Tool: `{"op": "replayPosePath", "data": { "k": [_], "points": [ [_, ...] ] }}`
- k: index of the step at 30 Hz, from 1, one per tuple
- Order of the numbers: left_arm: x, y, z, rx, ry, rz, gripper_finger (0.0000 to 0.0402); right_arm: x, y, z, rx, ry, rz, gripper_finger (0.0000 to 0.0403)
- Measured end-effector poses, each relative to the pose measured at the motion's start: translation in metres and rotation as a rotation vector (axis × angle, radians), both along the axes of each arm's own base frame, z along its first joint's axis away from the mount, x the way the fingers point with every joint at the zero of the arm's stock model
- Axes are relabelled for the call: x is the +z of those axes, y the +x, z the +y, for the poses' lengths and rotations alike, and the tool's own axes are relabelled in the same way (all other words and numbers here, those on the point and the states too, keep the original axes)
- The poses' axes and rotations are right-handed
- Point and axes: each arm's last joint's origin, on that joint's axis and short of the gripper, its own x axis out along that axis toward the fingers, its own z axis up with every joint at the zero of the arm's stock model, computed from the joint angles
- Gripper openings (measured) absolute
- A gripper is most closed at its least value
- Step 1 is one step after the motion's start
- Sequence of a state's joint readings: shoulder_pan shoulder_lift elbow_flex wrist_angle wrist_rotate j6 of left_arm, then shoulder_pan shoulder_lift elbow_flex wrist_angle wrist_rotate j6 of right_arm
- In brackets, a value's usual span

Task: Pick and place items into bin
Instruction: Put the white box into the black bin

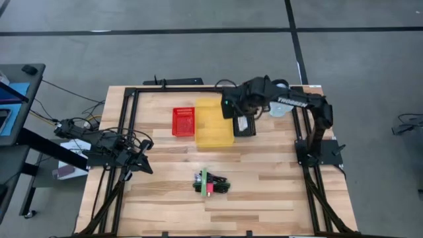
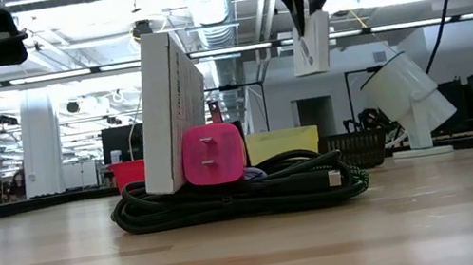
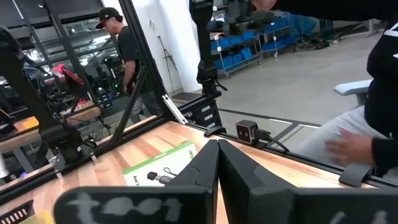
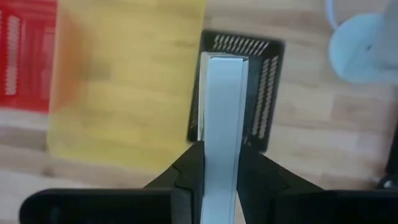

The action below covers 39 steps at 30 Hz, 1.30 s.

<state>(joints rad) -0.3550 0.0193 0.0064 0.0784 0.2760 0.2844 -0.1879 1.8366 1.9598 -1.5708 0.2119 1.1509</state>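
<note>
The right gripper (image 4: 219, 163) hangs above the far side of the table (image 1: 264, 198), its fingers clamped on a slim white box (image 4: 222, 118) held edge-on, with its long axis running straight out from the fingers and down toward the black bin (image 4: 267, 74) directly beneath it. In the low view the box hangs upright from the gripper, well clear of the table. The black bin sits just beside a yellow bin (image 1: 214, 123), and a red bin (image 1: 184, 121) stands on the yellow one's other side. The remaining items lie in one heap at the table's near middle: a coil of black cords (image 2: 256, 192) carrying a pink plug block (image 2: 213, 156) and a white box (image 2: 168, 115) standing on edge. The left gripper (image 1: 143, 163) waits raised at the table's left edge, fingers pressed together.
</note>
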Motion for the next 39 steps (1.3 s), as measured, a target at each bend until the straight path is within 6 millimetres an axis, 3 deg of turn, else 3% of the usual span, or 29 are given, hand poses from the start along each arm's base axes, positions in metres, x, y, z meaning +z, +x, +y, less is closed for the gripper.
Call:
{"op": "replayPosePath", "data": {
  "k": [5, 16, 26, 39],
  "points": [
    [0.000, 0.000, 0.000, 0.000, 0.000, 0.000, 0.0000, 0.000, -0.006, -0.026, -0.023, -0.004, 0.013, 0.0069],
    [0.000, 0.000, 0.000, 0.000, 0.000, -0.001, 0.0000, -0.006, -0.019, -0.060, -0.050, 0.049, 0.038, 0.0069],
    [0.000, 0.000, 0.000, 0.000, 0.000, 0.000, 0.0000, -0.043, -0.023, -0.066, -0.055, 0.118, 0.151, 0.0069],
    [0.000, 0.000, 0.000, 0.000, 0.000, 0.000, 0.0000, -0.065, -0.021, -0.066, -0.055, 0.129, 0.152, 0.0069]
  ]
}}
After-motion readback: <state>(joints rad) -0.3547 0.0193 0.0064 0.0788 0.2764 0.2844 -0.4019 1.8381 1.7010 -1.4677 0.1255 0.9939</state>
